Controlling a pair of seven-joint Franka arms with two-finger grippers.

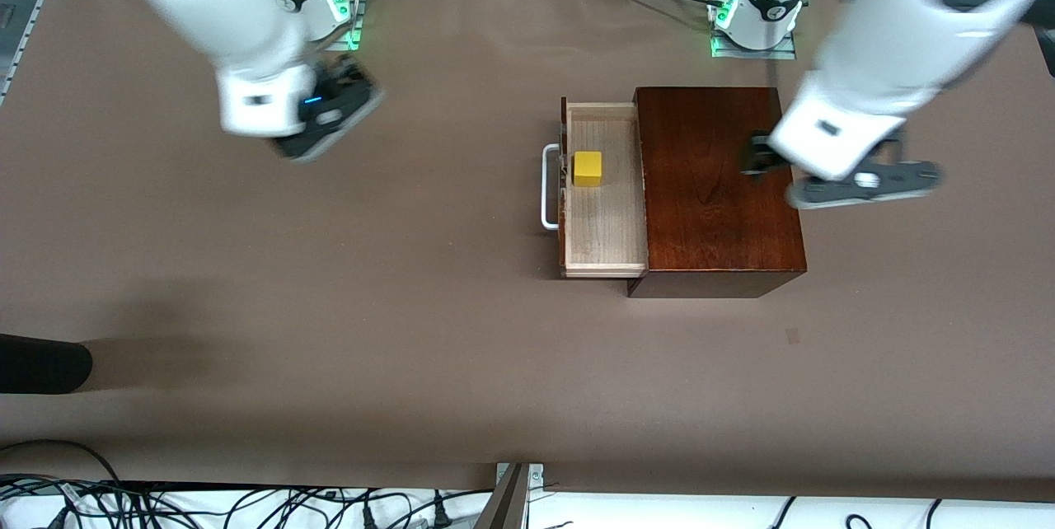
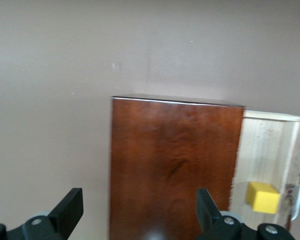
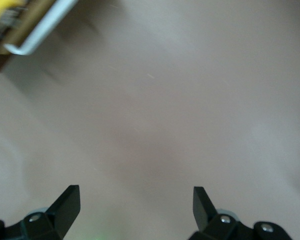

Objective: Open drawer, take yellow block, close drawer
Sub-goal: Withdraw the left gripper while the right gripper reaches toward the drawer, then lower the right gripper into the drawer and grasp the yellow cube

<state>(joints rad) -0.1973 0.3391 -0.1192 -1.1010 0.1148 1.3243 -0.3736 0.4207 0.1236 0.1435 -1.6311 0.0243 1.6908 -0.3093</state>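
Note:
The dark reddish-brown wooden box [image 1: 709,191] stands mid-table, and its drawer [image 1: 606,224] is pulled out toward the right arm's end, white bar handle [image 1: 548,187] leading. The yellow block [image 1: 588,168] sits on the drawer's pale floor near the handle. My left gripper [image 1: 757,156] hovers open and empty over the box top, at the box's edge toward the left arm's end. The left wrist view shows the gripper [image 2: 139,197], the box [image 2: 175,150], the drawer [image 2: 262,150] and the block [image 2: 263,197]. My right gripper [image 1: 330,117] is open and empty over bare table [image 3: 135,192]; the handle [image 3: 40,30] shows there.
The brown table cover [image 1: 330,306] spreads all around the box. A dark object [image 1: 41,364] lies at the table's edge toward the right arm's end. Cables [image 1: 247,508] run along the edge nearest the front camera.

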